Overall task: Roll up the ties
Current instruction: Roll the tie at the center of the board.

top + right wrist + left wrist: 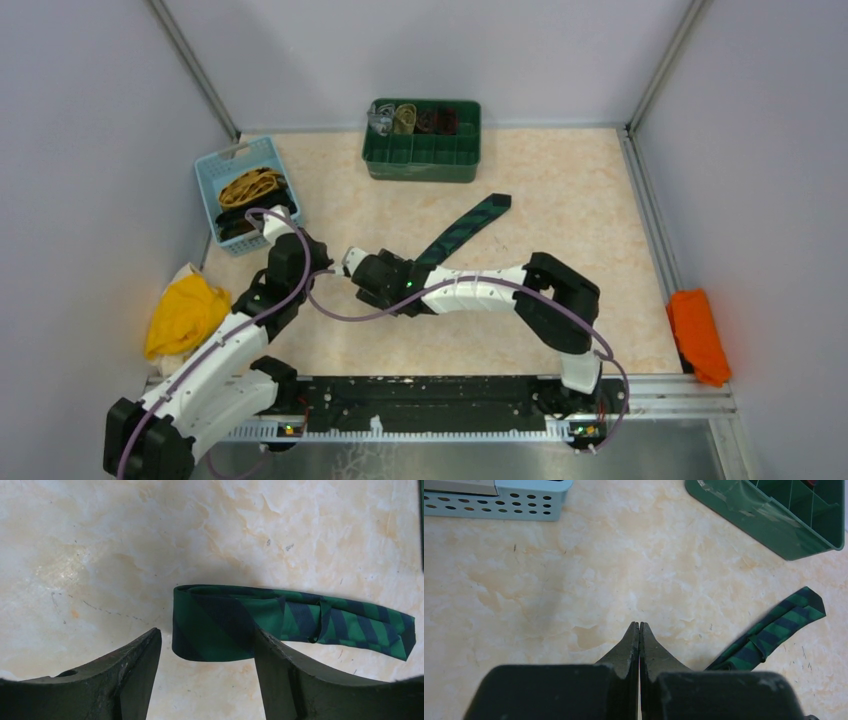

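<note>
Top view: green tie (466, 226) w/ dark diagonal stripes lies on the table (580, 250) near centre frame. It runs diagonally from its pointed end at upper right, not far below the green bin (420, 160), down-left to where the two arms meet. Its lower end is hidden under the right arm there.

Right wrist view: right gripper (207, 635) is wide open, fingers (132, 675) at lower left and lower right of frame. The tie's end is folded back on itself. The fold sits in the gap btwn the fingers and the rest trails off toward the right edge. The right-hand finger overlaps the tie's edge; can't tell if it touches. Nothing is clamped.

Left wrist view: left gripper (639, 626) is fully closed, tips pressed together, holding nothing, above bare table at lower centre. The tie shows at lower right of that frame, apart from the tips.

Top view, upper left: blue basket (212, 172) holds a mustard tie (250, 185) and a black tie (243, 224), loosely piled. The bin's back row has a few small fabric bundles (410, 118), too small to tell more. Yellow cloth (185, 312) is at the left edge and orange cloth (698, 335) at the right edge, both well apart from the green tie.
</note>
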